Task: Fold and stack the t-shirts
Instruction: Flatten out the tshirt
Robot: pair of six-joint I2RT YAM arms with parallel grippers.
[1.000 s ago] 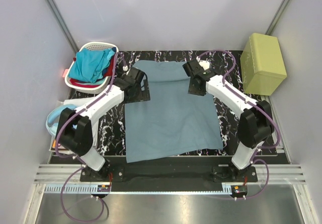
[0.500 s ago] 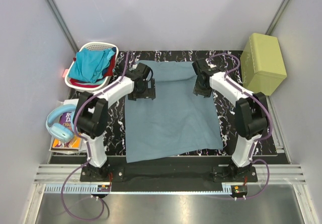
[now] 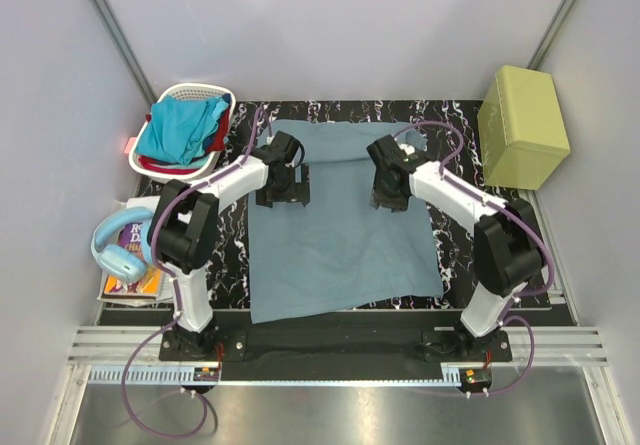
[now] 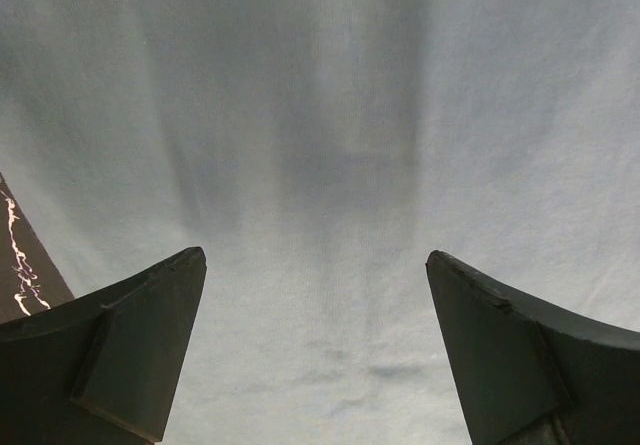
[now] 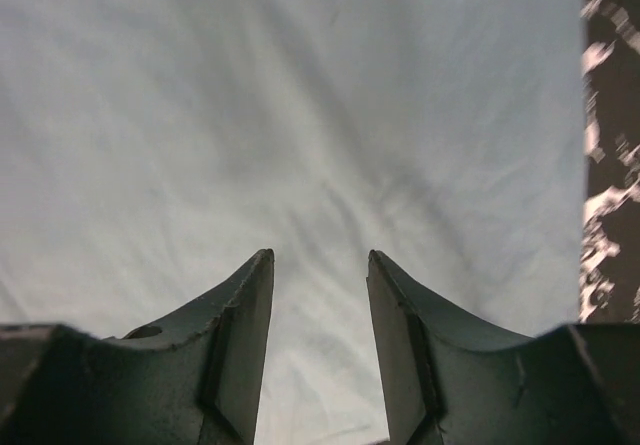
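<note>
Top external: grey-blue tee (image 3: 340,240) lies flat on the marbled mat (image 3: 228,265), directly under both pincers and running back toward the arm bases. L gripper (image 3: 283,187) has jaws wide apart w/ nothing between, only cloth below. R gripper (image 3: 388,193) has jaws partly apart, also empty, w/ bare mat just off its right side.

Looks like we're mid-fold: far edge seems turned over, sides not yet in. Next, each pincer must drop and pinch the cloth in from a side edge.

Turquoise tee (image 3: 178,133) and red tee (image 3: 158,164) wait in the white basket (image 3: 196,88), off L pincer's left. Lettering on the book (image 3: 128,283) under the headphones (image 3: 105,250) is too small to read.
</note>
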